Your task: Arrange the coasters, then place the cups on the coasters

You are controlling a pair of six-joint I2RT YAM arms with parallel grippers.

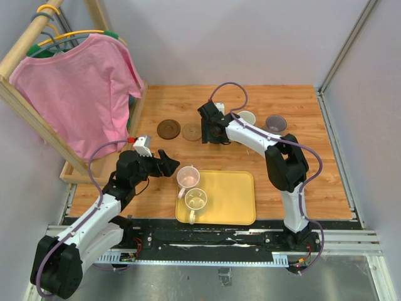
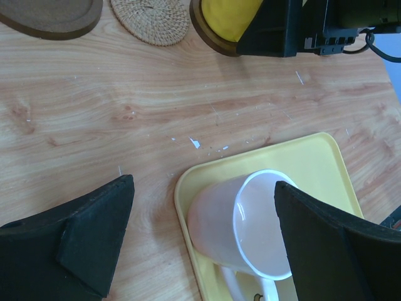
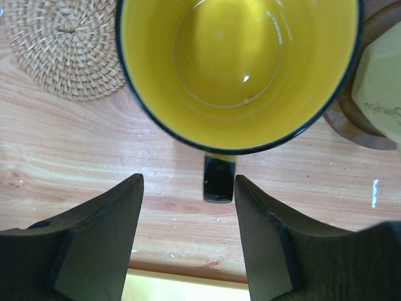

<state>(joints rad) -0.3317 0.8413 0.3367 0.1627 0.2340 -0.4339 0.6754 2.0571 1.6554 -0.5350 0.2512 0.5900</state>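
A pale pink cup (image 2: 232, 222) stands on the far-left corner of the yellow tray (image 2: 313, 157). My left gripper (image 2: 203, 238) is open, with the pink cup just ahead of its fingers and not gripped. A white-green cup (image 1: 196, 199) sits beside it on the tray. My right gripper (image 3: 188, 238) is open, and the dark handle (image 3: 218, 177) of the yellow cup (image 3: 238, 69) lies between its fingers. The yellow cup rests on a brown coaster (image 2: 210, 37). To its left lie a woven coaster (image 3: 66, 47) and a dark brown coaster (image 1: 168, 129). A cream cup (image 1: 246, 117) and a purple cup (image 1: 276, 122) stand to its right.
A wooden clothes rack (image 1: 37, 106) with a pink shirt (image 1: 81, 88) stands along the table's left side, close to my left arm. The cream cup sits on a dark coaster (image 3: 357, 125). Grey walls close the table at the back and right.
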